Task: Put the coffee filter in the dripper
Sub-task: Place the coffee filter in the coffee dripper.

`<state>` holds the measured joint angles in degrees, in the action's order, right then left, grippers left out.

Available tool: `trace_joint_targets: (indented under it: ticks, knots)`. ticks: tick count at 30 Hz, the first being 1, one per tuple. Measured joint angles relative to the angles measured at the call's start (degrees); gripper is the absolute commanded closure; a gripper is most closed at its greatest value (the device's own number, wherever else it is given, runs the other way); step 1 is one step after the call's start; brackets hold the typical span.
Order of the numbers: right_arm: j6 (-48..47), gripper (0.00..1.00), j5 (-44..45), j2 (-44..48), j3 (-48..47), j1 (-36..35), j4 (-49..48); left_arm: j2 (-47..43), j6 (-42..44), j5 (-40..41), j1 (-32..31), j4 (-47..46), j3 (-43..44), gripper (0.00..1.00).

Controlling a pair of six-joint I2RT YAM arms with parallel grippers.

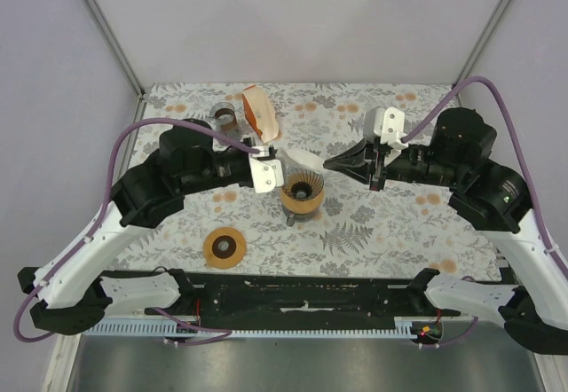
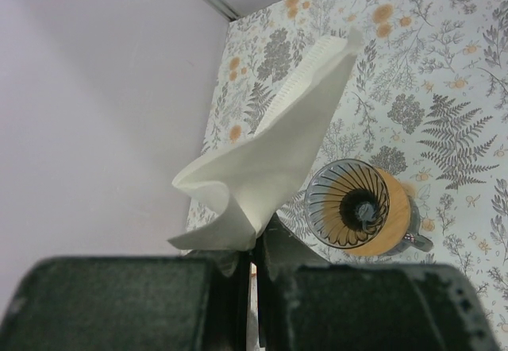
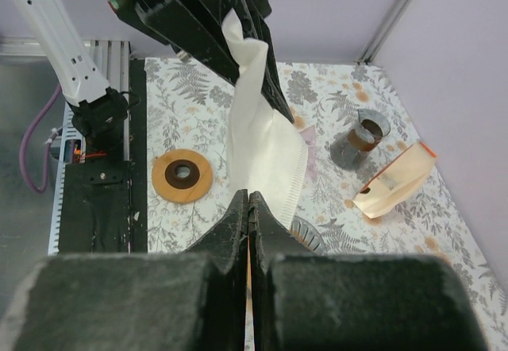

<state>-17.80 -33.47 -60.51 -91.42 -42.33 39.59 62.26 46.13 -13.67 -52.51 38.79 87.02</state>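
The left pincer [image 2: 254, 246] is clamped on the crumpled white paper coffee filter [image 2: 278, 148], held aloft just beside the ribbed glass dripper with a wooden collar [image 2: 359, 208]. The right pincer [image 3: 249, 196] is pressed fully together at the filter's far edge; I cannot tell whether it has caught the paper. The floral tablecloth [image 2: 468, 129] lies open beyond the dripper.

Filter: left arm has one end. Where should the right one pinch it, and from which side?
Pinch the free ridged seam edge of the filter, coming in level from the right arm's side. The left gripper clamps the crumpled end, so the thin folded sheet sticks out toward the right gripper. That gripper is shut. Whether it has the edge is unclear.
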Motion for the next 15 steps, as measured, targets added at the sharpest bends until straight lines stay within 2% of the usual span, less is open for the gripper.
trace_joint_targets:
  ticks: [6,7,9,10,15]
  knots:
    - [1.4,1.00,-2.0,0.7,0.2,0.1,-3.1,1.5,-2.0,1.9,0.0,-0.3,0.0,0.98]
    - [1.5,0.96,-2.2,0.7,0.5,0.1,-3.3,1.6,-2.1,2.1,0.0,-0.3,0.0,0.98]
    - [1.8,0.74,-2.3,0.8,0.7,0.1,-3.5,1.7,-2.1,2.2,0.0,-0.3,0.0,0.98]
    - [2.1,0.67,-2.4,0.8,0.7,0.1,-3.6,1.7,-2.1,2.2,0.0,-0.3,0.0,0.98]
    - [3.4,0.59,-4.3,0.0,0.7,0.1,-6.1,1.1,-0.9,0.9,0.0,-0.3,-0.3,0.98]
